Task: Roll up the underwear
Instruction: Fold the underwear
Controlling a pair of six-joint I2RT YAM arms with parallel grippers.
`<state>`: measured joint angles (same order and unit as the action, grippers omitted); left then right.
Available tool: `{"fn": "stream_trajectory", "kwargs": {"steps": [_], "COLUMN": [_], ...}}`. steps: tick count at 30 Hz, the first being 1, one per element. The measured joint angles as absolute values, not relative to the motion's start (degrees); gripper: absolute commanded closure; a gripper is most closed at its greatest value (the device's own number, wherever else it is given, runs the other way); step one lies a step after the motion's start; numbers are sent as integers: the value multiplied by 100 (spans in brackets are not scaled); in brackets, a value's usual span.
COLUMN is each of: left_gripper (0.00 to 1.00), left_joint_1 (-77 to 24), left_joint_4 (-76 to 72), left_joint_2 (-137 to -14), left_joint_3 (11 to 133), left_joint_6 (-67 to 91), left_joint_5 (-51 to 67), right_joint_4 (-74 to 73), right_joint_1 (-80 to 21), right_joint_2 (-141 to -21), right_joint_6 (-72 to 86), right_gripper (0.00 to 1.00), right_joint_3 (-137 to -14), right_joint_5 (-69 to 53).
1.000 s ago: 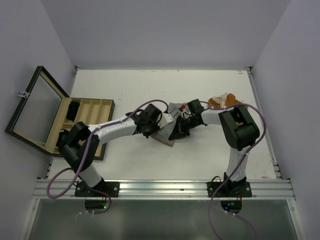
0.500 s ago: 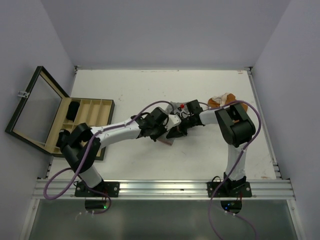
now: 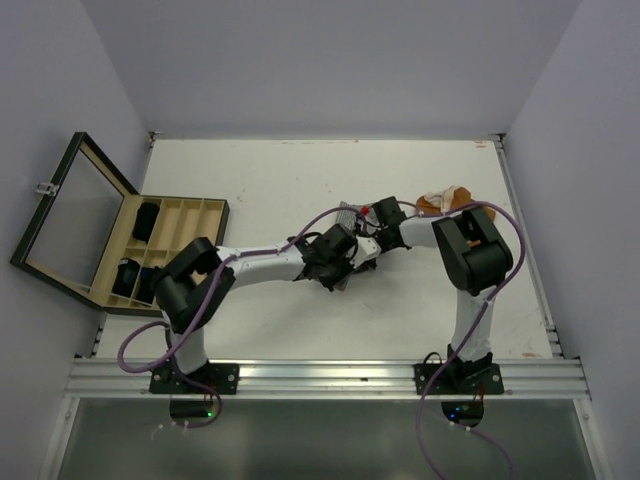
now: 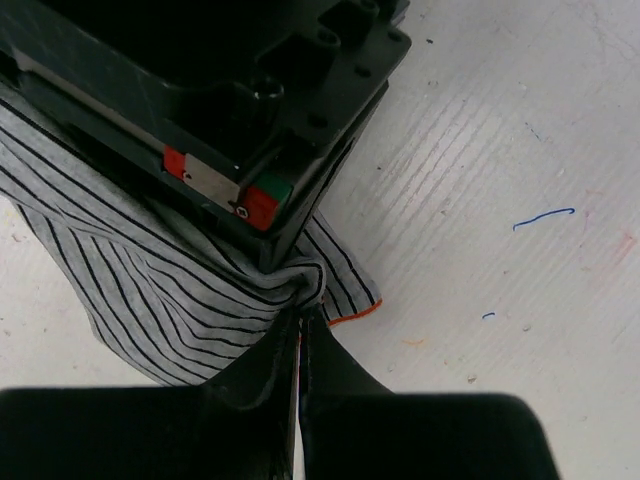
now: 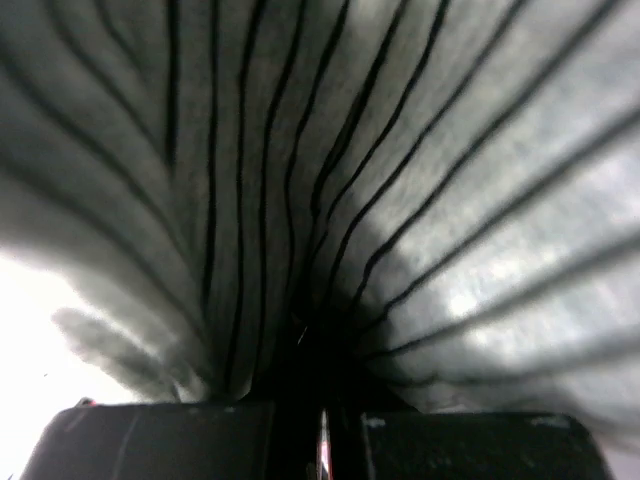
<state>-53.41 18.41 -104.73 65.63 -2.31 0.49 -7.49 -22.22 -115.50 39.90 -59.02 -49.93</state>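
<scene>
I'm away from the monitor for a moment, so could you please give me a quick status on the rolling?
Left tool shut on striped underwear. Right tool shut on same garment. Tools crowded close together; orange-brown underwear lies apart.

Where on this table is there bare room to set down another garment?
Bare table runs along the far edge, between the wooden box and the orange-brown garment. Another free patch lies at the near edge, between the left arm and right arm. The centre is crowded: left gripper and right gripper both pinch the grey striped underwear there.
</scene>
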Motion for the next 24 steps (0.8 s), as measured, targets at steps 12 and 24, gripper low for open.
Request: {"fn": "stream_trajectory", "kwargs": {"steps": [12, 24], "left_gripper": [100, 100], "left_joint_1": [-4967, -4982], "left_joint_4": [1428, 1601], "left_joint_2": [-10547, -10269], "left_joint_3": [6445, 6383], "left_joint_6": [43, 27], "left_joint_5": [460, 454], "right_joint_4": [-2897, -2661], "right_joint_1": [-2003, -1992], "right_joint_2": [-11069, -11730], "right_joint_6": [2585, 2613], "right_gripper": [100, 100], "right_joint_3": [-6818, -6628], "right_joint_5": [-4469, -4674]}}
